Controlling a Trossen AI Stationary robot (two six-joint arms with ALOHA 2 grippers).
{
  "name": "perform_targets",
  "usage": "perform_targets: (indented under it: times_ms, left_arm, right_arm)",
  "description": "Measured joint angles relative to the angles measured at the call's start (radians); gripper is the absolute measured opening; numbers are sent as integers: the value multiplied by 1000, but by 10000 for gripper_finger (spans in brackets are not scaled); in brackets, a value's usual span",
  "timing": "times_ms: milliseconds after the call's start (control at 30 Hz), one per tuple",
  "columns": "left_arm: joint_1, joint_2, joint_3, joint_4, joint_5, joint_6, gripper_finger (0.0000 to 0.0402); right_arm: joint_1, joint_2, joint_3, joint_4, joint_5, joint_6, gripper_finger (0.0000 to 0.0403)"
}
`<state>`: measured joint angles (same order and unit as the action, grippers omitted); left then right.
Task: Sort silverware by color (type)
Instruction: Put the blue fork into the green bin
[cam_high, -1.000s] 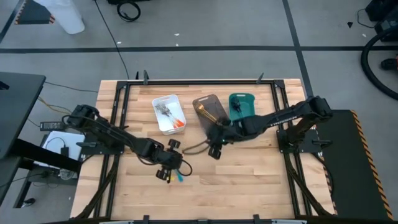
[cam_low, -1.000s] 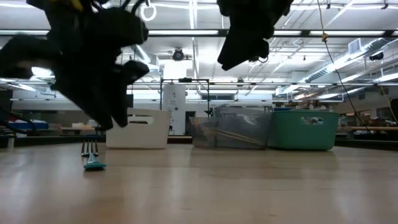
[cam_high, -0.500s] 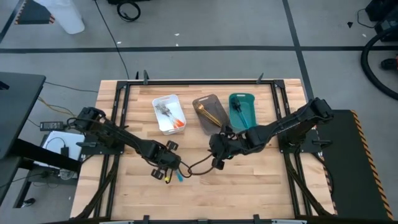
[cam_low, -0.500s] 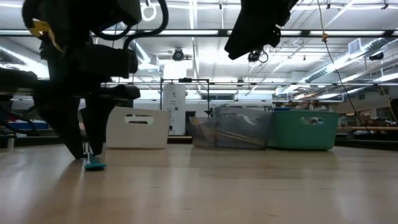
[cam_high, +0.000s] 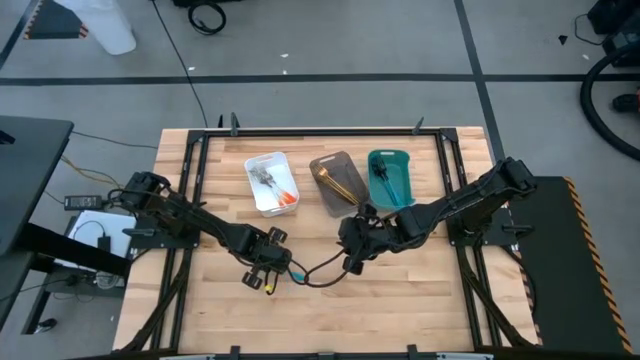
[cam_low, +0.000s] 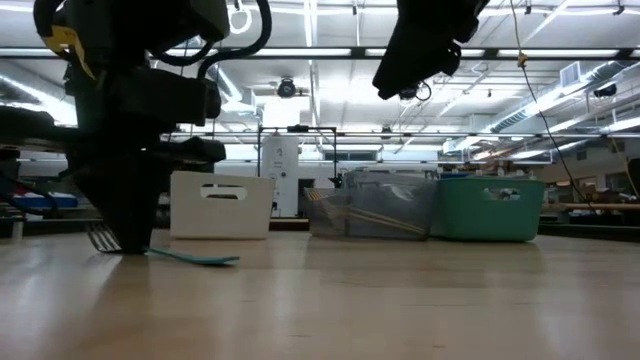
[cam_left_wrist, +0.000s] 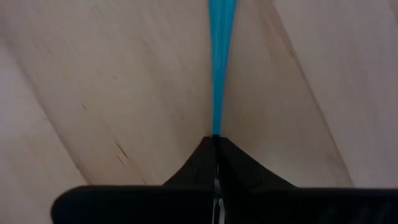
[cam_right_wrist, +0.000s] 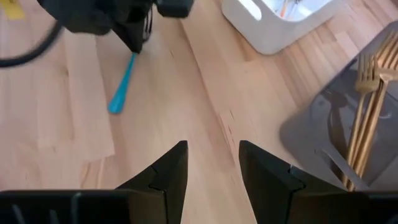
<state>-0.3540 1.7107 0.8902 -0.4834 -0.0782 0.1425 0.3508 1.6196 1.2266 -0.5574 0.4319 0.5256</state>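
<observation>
Blue-handled fork (cam_low: 160, 252) being gripped on the counter (cam_high: 400, 290)
It is being clamped by the left tool (cam_high: 268, 281); the right tool (cam_right_wrist: 212, 163) is being held apart above the boards

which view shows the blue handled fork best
The low view: the blue-handled fork shows its tines and handle, pinched by the left gripper. The right wrist view shows the handle and part of the tines, the left wrist view a handle strip, and the high view almost nothing.
</observation>
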Motion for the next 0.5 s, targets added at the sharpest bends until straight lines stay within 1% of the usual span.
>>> perform_targets:
  times_ms: [67, 133, 200, 333, 500]
  left_arm:
    - [-9, 0, 10, 0, -22, 2, 13]
    - [-20, 1, 26, 15, -87, 13, 12]
    - [-27, 0, 56, 28, -186, 33, 12]
    - [-39, -2, 101, 38, -417, 79, 11]
    - [-39, -2, 130, 136, -617, 160, 11]
  right_arm:
    - [0, 0, 0, -20, -4, 10, 154]
    - [0, 0, 0, -33, -4, 21, 154]
    - [-1, 0, 0, -37, -8, 33, 154]
    - [-1, 0, 0, -37, -15, 66, 154]
    - [-1, 0, 0, -33, -17, 83, 154]
